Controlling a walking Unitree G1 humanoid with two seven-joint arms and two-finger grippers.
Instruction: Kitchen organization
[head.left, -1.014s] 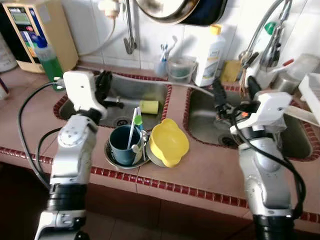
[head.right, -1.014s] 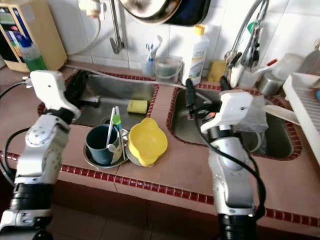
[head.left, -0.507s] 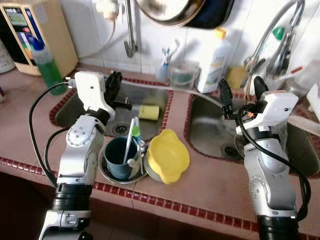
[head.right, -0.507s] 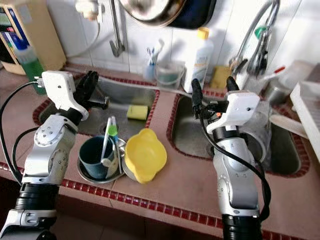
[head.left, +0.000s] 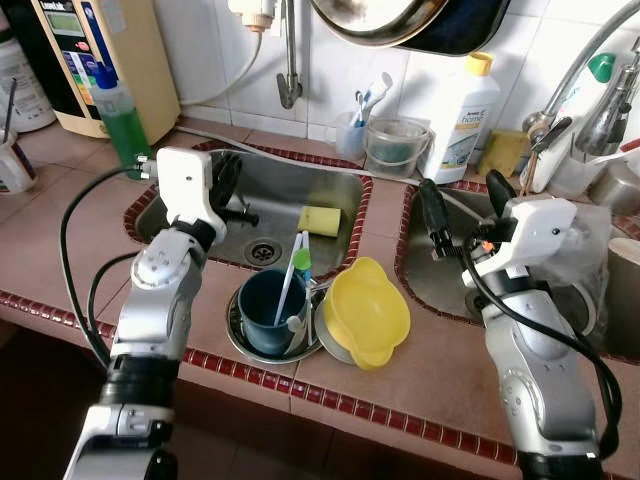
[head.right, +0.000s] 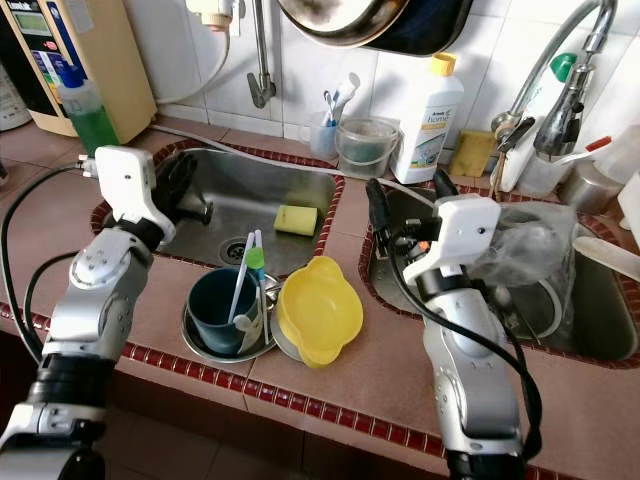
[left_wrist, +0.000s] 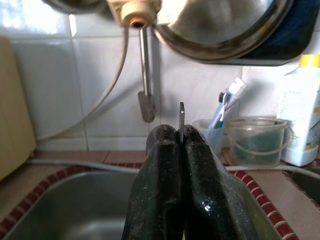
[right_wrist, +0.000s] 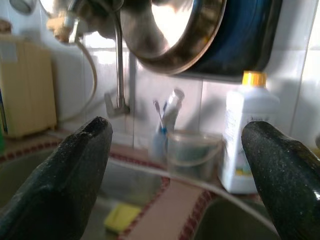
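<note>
Looking down through my head camera, I have a blue cup holding toothbrushes in a metal dish at the counter edge, in front of the left sink, with a yellow bowl touching that dish at its 3 o'clock. A yellow sponge lies in the left sink, at 12 o'clock from the cup. My left gripper hangs over that sink at 11 o'clock from the cup, holding a thin metal thing. My right gripper hovers over the right sink, at 2 o'clock from the bowl, empty.

Through my left wrist camera, my fingers are pressed together, with a thin metal sliver showing at their tips; I cannot tell what it is. Beyond them stand a clear tub and a white bottle against the tiles.

Through my right wrist camera, my fingers are spread wide, framing the same tub and bottle.

My judgement: tidying has barely begun, since the dishes sit ungrasped and everything remains to be sorted.
</note>
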